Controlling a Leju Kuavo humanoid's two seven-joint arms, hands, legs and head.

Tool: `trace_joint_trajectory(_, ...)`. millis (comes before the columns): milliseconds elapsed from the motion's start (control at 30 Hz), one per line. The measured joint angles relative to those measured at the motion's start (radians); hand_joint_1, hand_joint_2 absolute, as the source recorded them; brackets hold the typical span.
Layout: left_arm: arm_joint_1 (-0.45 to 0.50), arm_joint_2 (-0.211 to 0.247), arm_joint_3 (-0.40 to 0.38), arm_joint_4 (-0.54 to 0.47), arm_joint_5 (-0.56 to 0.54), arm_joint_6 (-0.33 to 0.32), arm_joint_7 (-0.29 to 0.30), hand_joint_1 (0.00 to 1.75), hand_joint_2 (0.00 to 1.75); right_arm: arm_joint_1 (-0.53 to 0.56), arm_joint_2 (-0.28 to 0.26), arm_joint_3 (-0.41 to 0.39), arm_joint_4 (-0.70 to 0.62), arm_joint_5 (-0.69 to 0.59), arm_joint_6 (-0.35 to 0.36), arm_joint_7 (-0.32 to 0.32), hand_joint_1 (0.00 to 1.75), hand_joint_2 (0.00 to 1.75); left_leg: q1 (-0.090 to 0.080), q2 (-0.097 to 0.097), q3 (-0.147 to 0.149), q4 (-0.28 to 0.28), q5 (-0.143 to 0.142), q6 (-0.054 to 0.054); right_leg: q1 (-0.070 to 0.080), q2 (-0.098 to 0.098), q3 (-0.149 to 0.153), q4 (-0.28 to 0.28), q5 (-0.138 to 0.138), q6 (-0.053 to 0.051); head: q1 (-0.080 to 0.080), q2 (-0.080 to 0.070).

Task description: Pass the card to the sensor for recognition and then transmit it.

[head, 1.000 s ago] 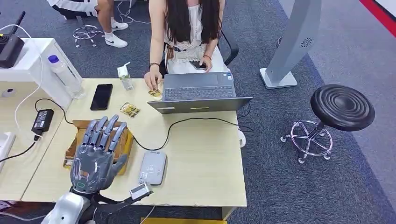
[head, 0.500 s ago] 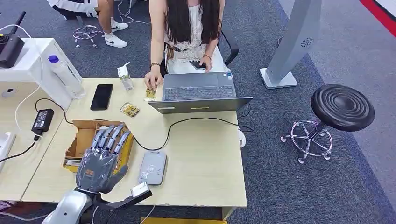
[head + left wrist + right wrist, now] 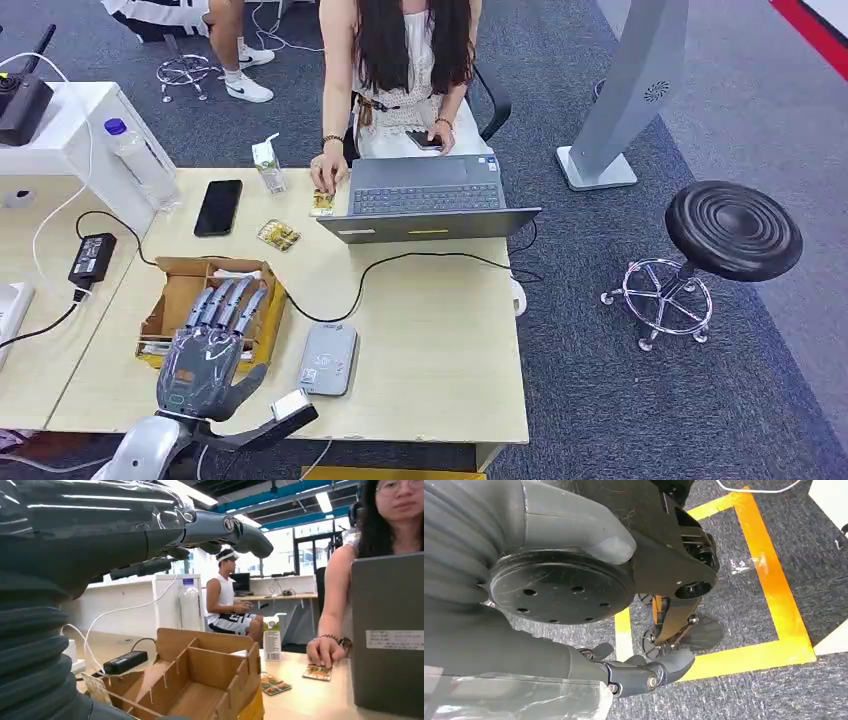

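Observation:
My left hand [image 3: 210,345] hovers over the near end of an open cardboard box [image 3: 172,296], fingers stretched apart and holding nothing. In the left wrist view the left hand [image 3: 100,530] hangs above the box [image 3: 200,670], where a card [image 3: 96,687] stands at the near wall. A grey card sensor [image 3: 328,358] lies flat on the table just right of the box. A person's hand rests on another card [image 3: 322,203] beside the laptop [image 3: 425,195]. My right hand [image 3: 499,645] hangs low over the floor with nothing in it.
A black phone [image 3: 218,207], a wrapped card pack [image 3: 278,236], a small carton [image 3: 266,165] and a water bottle [image 3: 140,160] stand at the table's far left. A black cable [image 3: 400,262] crosses the table. A power brick [image 3: 92,257] lies to the left, a stool [image 3: 732,230] to the right.
My left hand has drawn back toward me and lower over the box. The person's hand has shifted slightly with the card by the laptop.

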Motion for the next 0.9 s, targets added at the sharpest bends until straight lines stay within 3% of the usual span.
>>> trace_joint_trajectory(267, 0.044, 0.000, 0.048, 0.004, 0.013, 0.044, 0.021, 0.00, 1.75, 0.000, -0.002, -0.003, 0.000, 0.005, 0.000, 0.000, 0.00, 1.75, 0.000, 0.000, 0.000, 0.000, 0.000, 0.000, 0.000, 0.000, 0.000, 0.000, 0.000, 0.000, 0.000, 0.000)
trace_joint_trajectory(900, 0.077, -0.002, 0.084, 0.011, 0.014, 0.063, 0.027, 0.00, 1.75, 0.000, -0.005, -0.005, 0.000, 0.012, 0.003, 0.000, 0.00, 1.75, 0.000, 0.000, 0.000, 0.000, 0.000, 0.000, 0.000, 0.000, 0.000, 0.000, 0.000, 0.000, 0.000, 0.000)
